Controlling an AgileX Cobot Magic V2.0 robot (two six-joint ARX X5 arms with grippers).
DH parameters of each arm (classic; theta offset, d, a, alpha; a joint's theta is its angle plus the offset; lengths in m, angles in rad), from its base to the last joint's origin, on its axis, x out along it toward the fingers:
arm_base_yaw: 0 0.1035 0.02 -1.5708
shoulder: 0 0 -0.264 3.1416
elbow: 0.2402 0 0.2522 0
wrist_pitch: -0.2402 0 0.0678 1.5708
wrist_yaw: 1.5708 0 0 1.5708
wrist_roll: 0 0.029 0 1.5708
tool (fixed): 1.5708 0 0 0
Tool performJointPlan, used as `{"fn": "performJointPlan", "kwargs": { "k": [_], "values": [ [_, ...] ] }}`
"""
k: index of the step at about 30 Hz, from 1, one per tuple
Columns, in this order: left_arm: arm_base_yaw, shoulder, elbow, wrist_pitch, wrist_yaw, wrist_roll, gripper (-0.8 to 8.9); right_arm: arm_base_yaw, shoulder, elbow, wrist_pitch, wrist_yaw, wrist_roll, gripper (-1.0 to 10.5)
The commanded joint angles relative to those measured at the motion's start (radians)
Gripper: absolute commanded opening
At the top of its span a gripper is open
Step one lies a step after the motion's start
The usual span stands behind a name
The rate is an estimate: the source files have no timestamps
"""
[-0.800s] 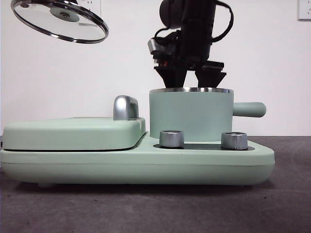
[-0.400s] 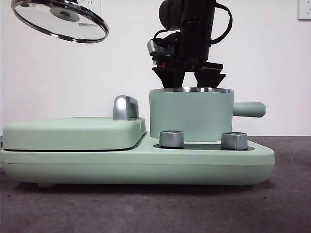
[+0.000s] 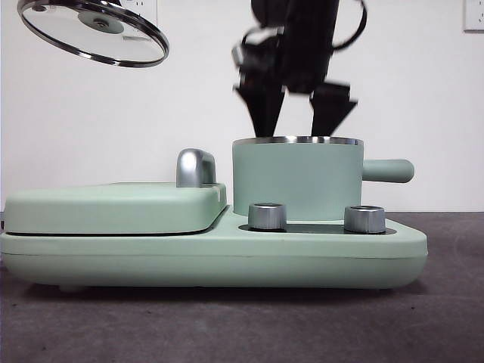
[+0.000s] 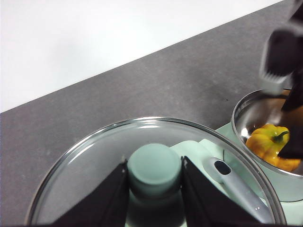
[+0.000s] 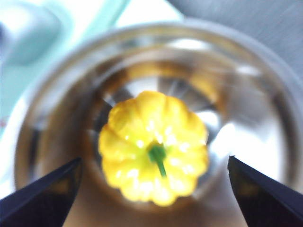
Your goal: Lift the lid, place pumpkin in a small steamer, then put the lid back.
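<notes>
Right gripper (image 3: 297, 125): two black jaws spread wide apart, nothing between them, tips reaching just inside the steel rim of the mint-green cylindrical small steamer (image 3: 296, 181). In the right wrist view (image 5: 154, 187) the jaw tips stand well to either side of the small glossy yellow-orange ribbed pumpkin (image 5: 154, 145), touching neither flank. The pumpkin sits directly below this gripper on the shiny floor of the steamer (image 5: 255, 118), green stem up, free of the jaws. The left wrist view also shows it (image 4: 271, 145) lying inside the pot's steel bowl (image 4: 246, 113), with the right gripper's dark jaws (image 4: 286, 90) reaching inside the rim.

Left gripper (image 4: 154, 182): black jaws closed on the small mint-green knob of the round clear glass lid (image 4: 85, 165), one jaw pressed to each side of the knob. Lid hangs tilted in the air, steel rim showing (image 3: 91, 32), high and well off to the side of the steamer, above the large flat mint-green griddle cover (image 3: 113, 206).

Outward: steamer stands on the wide mint-green cooker base (image 3: 212, 257), stubby side handle (image 3: 387, 171) pointing away from the griddle cover. Two silver knobs (image 3: 267, 215) in front of the pot. A curved silver handle (image 3: 196, 167) stands between cover and pot. Dark grey table (image 3: 227, 325) beneath.
</notes>
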State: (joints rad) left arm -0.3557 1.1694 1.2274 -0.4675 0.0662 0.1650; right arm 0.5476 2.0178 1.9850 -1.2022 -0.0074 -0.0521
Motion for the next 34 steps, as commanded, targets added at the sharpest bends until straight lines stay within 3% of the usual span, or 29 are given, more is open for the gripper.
{"fn": "performJointPlan", "kwargs": {
  "k": [1,8,15,19,23,34],
  "values": [
    [-0.004,-0.008,0.019,0.036,0.001,0.006,0.10,0.005,-0.071,0.027,0.023,-0.003,0.022,4.9],
    [-0.002,-0.008,0.019,0.036,0.001,0.002,0.10,-0.027,-0.285,-0.057,0.090,-0.011,0.023,4.8],
    [-0.002,-0.008,0.019,0.034,0.016,-0.002,0.10,-0.049,-0.699,-0.607,0.394,-0.018,0.026,4.8],
    [-0.004,-0.007,0.019,0.033,0.040,-0.002,0.10,-0.049,-0.899,-0.825,0.498,-0.014,0.061,4.8],
    [-0.021,-0.007,0.019,0.034,0.049,-0.002,0.10,-0.049,-1.074,-0.981,0.507,0.016,0.079,3.8],
    [-0.126,0.011,0.019,0.066,0.050,-0.006,0.10,-0.049,-1.368,-1.145,0.483,0.069,0.160,3.8]
  ]
}}
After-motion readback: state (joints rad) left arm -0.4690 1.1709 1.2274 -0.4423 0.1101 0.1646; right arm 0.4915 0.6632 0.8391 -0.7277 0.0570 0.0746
